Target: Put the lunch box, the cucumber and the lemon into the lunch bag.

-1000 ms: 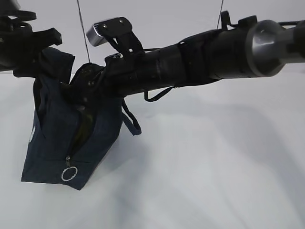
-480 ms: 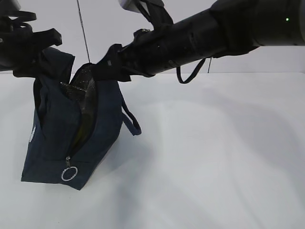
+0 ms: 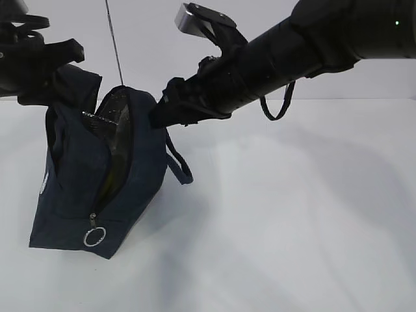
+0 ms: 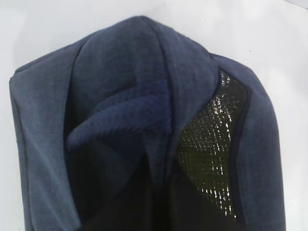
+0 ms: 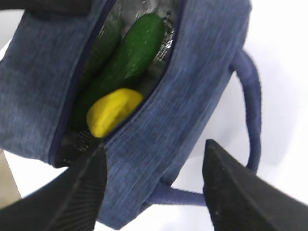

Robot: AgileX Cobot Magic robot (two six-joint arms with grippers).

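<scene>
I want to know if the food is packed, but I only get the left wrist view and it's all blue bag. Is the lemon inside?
Observer: Yes. The right wrist view looks into the lunch bag, and the lemon lies inside.
Operator: And the cucumber?
Observer: It's in there too. The cucumber lies just past the lemon, against the silvery lining.
Operator: Is the other arm holding anything?
Observer: No. The right gripper is open and empty, just outside the bag's mouth.
Operator: Can you see the lunch box?
Observer: Not clearly. No view shows it for sure.
</scene>
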